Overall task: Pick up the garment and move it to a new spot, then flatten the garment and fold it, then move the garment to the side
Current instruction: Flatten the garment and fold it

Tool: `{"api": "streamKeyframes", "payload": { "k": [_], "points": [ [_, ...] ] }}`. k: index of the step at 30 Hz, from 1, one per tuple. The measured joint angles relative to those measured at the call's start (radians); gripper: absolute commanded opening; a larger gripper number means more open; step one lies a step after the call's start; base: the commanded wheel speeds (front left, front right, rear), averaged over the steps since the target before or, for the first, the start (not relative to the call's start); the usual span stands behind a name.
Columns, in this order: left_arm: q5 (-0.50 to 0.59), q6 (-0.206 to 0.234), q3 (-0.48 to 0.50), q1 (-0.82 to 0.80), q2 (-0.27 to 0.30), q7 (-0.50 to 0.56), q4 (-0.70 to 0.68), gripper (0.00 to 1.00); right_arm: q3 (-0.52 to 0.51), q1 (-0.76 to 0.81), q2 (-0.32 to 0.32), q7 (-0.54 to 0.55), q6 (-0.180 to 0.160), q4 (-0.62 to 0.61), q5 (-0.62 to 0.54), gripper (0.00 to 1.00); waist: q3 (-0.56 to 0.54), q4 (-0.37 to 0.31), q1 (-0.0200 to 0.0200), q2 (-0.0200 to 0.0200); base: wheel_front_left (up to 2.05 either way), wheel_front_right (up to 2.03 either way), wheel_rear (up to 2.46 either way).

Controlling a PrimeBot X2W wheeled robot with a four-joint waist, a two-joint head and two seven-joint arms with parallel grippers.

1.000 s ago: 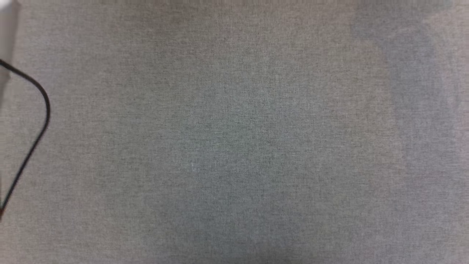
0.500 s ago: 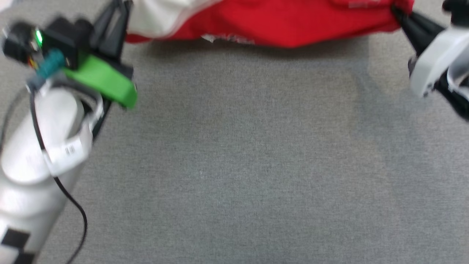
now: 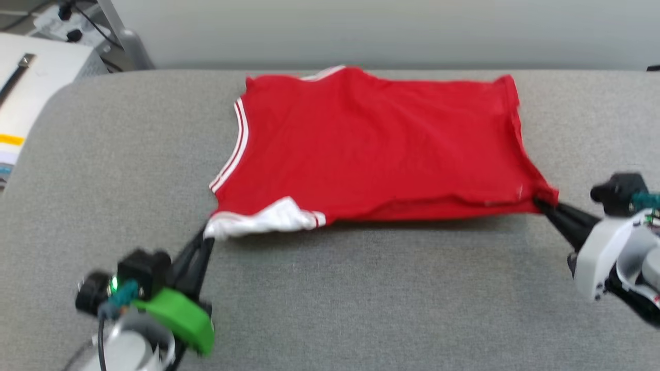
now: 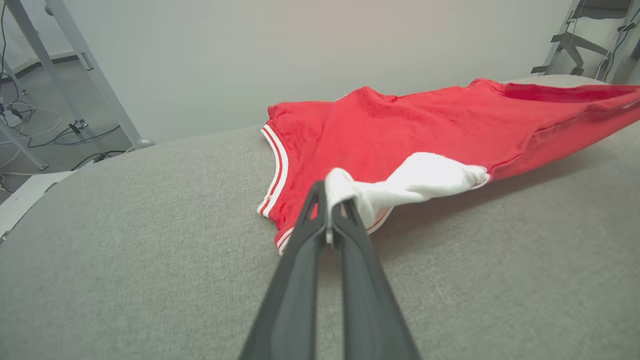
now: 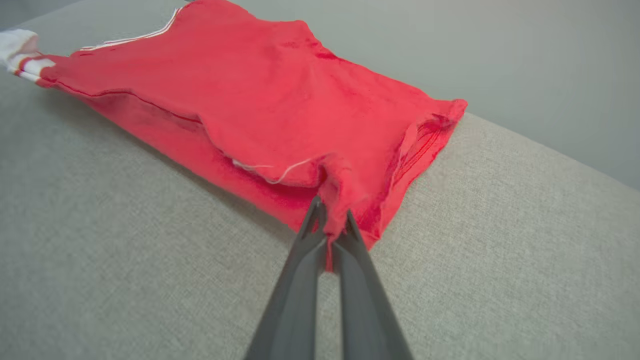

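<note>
On the grey cloth table (image 3: 129, 154), left gripper (image 3: 206, 238) clamps the white sleeve (image 3: 273, 219) of the red jersey T-shirt (image 3: 376, 144), right gripper (image 3: 539, 202) its hem corner

Lab-like test room, grey cloth-covered desk (image 3: 103, 154), bare pale wall (image 3: 361, 31), metal stand legs (image 4: 95, 75), loose cables (image 4: 95, 134) on the floor (image 4: 47, 97)
</note>
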Motion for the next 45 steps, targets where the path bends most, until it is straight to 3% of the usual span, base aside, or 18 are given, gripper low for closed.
{"api": "streamKeyframes", "payload": {
  "k": [9,24,31,45],
  "points": [
    [-0.085,0.043,-0.028,0.265,0.005,0.012,-0.053,0.0,-0.044,0.234,-0.045,-0.007,0.0,-0.058,0.021,0.0,-0.092,0.0,0.0,0.0,0.0,0.0,0.0],
    [-0.207,0.025,-0.097,0.453,0.045,0.152,-0.133,0.0,-0.168,0.556,-0.105,0.056,0.0,-0.164,0.076,0.0,-0.167,0.014,0.0001,0.0,0.0,0.0,0.0],
    [-0.165,0.021,-0.088,0.419,0.049,0.103,-0.135,0.0,-0.287,0.583,-0.081,0.072,0.0,-0.174,0.051,0.0,-0.156,0.014,0.0001,0.0,0.0,0.0,0.0],
    [-0.092,-0.131,-0.09,0.02,0.043,0.157,-0.015,0.0,-0.478,0.539,-0.013,0.145,0.0,-0.229,0.002,0.0,-0.09,0.0,0.0001,0.0,0.0,0.0,0.0]
  ]
}}
